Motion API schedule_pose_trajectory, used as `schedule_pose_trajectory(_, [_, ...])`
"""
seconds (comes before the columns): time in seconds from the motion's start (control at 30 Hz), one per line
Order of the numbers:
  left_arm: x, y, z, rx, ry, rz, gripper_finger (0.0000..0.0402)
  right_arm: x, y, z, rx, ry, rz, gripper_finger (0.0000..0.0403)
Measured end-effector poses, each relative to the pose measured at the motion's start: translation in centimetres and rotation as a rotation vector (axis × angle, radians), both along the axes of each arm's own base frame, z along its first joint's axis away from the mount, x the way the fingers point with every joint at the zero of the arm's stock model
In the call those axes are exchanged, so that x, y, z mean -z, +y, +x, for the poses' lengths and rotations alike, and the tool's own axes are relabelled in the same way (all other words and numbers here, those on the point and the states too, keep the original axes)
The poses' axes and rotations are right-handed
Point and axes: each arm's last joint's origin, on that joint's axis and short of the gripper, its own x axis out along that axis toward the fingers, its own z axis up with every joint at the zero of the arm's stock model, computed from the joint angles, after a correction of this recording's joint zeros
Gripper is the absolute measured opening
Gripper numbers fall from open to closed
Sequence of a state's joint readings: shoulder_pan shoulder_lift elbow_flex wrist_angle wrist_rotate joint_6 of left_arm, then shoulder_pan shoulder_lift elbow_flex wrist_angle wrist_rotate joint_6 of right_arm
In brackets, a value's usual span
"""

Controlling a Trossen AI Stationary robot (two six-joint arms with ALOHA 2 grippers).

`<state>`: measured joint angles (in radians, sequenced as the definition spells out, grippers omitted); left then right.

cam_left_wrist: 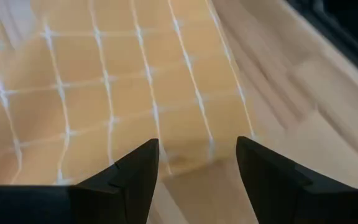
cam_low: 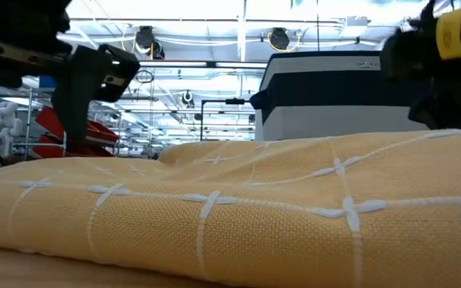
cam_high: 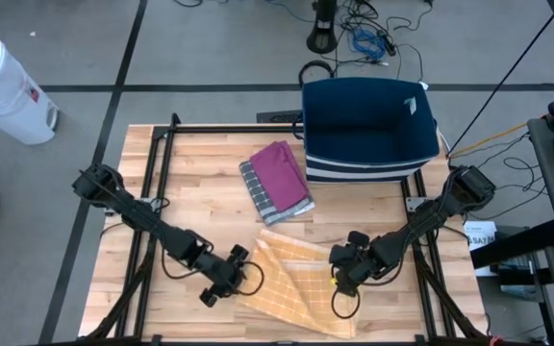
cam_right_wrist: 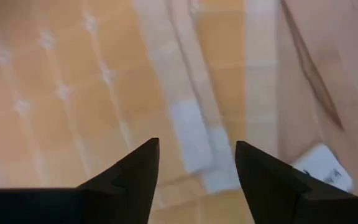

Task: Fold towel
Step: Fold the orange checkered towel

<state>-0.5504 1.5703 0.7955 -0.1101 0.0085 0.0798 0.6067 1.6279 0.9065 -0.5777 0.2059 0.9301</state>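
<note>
A yellow towel (cam_high: 296, 284) with a white grid lies folded on the wooden table, near its front edge; it fills the low view (cam_low: 238, 208). My left gripper (cam_high: 241, 266) stands open at the towel's left edge, pointing slantwise down, with the towel's edge (cam_left_wrist: 185, 158) below its fingers. My right gripper (cam_high: 340, 275) stands open over the towel's right edge, pointing steeply down. A white patch (cam_right_wrist: 191, 134) on the towel shows beyond its fingers. Neither gripper has anything between its fingers.
A folded purple and grey cloth (cam_high: 277, 180) lies in the middle of the table. A navy bin (cam_high: 368, 130) stands at the far edge, behind it. A white container (cam_high: 3, 86) stands on the floor at the far left. Bare wood (cam_left_wrist: 303, 93) lies beside the towel.
</note>
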Motion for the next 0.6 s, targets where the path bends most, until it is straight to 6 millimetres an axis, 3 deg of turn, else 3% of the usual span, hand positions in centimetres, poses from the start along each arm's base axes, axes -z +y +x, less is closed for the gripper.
schedule_pose_trajectory(0.27, [1.3,0.6,-0.3,-0.014,-0.037,-0.071,0.0222,1.2,-0.7,-0.7,0.055,0.019,0.006,0.0208])
schedule_pose_trajectory(0.6, [2.6,1.3,0.0,-0.009,-0.032,-0.116,0.0222,2.0,-0.6,-0.9,0.077,0.0,0.073,0.0176])
